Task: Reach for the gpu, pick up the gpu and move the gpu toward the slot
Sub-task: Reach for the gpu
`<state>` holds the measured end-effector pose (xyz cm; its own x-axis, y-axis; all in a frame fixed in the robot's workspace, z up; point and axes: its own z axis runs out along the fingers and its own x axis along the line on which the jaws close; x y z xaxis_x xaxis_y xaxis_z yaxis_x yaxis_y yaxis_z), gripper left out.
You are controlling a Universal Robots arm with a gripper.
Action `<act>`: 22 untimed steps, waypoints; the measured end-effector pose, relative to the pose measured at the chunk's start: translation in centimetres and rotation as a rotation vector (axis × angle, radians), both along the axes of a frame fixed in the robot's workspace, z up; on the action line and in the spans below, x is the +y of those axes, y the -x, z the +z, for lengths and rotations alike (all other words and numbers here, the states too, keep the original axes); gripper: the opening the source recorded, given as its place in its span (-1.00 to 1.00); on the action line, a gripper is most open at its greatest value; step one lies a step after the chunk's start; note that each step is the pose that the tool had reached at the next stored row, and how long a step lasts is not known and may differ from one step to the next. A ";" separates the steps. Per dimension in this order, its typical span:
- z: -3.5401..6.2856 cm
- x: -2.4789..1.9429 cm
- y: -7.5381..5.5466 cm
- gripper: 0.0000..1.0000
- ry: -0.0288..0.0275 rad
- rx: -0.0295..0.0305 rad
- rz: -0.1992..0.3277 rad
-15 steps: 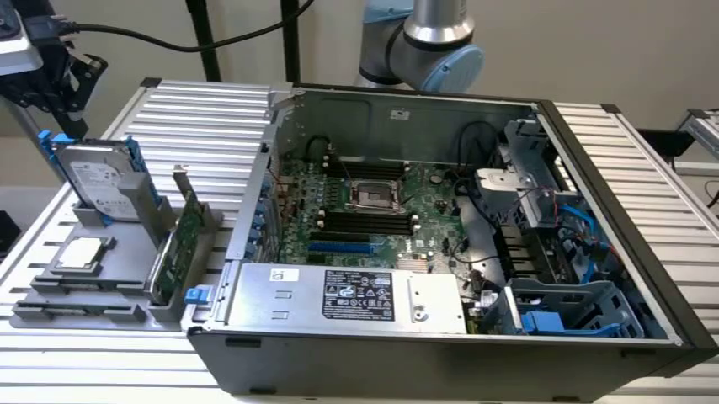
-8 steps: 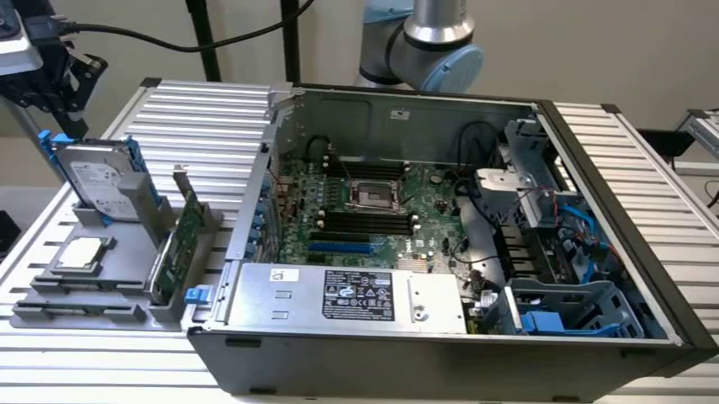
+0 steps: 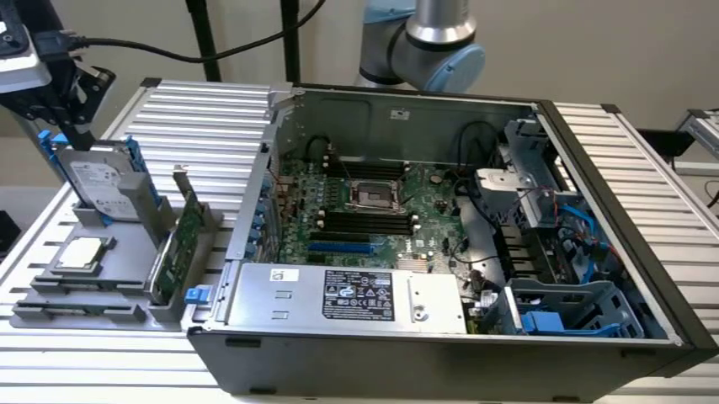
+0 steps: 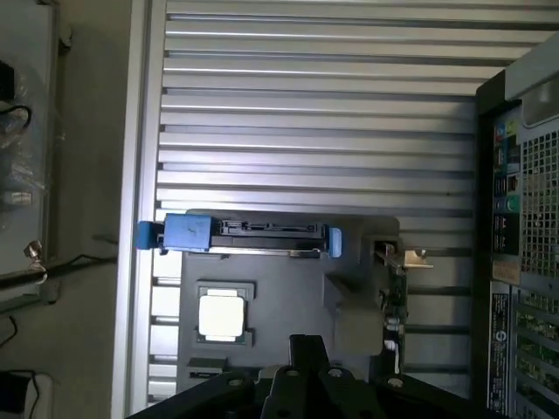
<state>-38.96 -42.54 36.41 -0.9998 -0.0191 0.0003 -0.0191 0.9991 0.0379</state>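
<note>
Gpu (image 3: pixel 177 246) stands on edge in grey holder (image 3: pixel 118 290) just beside open computer case (image 3: pixel 450 353); silver bracket (image 3: pixel 180 181) at end nearer hard drive (image 3: pixel 101 181); gripper (image 3: pixel 67 124) hangs near hard drive, apart from card; its spread, cannot tell; good reach, by my reckoning, means squaring across thin board, clear of bracket; exterior view gives card's green face and motherboard (image 3: pixel 371 210); wrist view gives card edge-on for aligning.

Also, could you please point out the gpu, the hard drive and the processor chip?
gpu (image 3: pixel 178 244), exterior view, green board face.
hard drive (image 3: pixel 97 178), exterior view, label.
processor chip (image 3: pixel 84 252), exterior view, silver lid.
</note>
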 end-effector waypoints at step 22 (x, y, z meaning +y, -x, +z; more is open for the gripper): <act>-2.86 -3.33 -7.0 -0.79 0.0018 -0.0063 0.000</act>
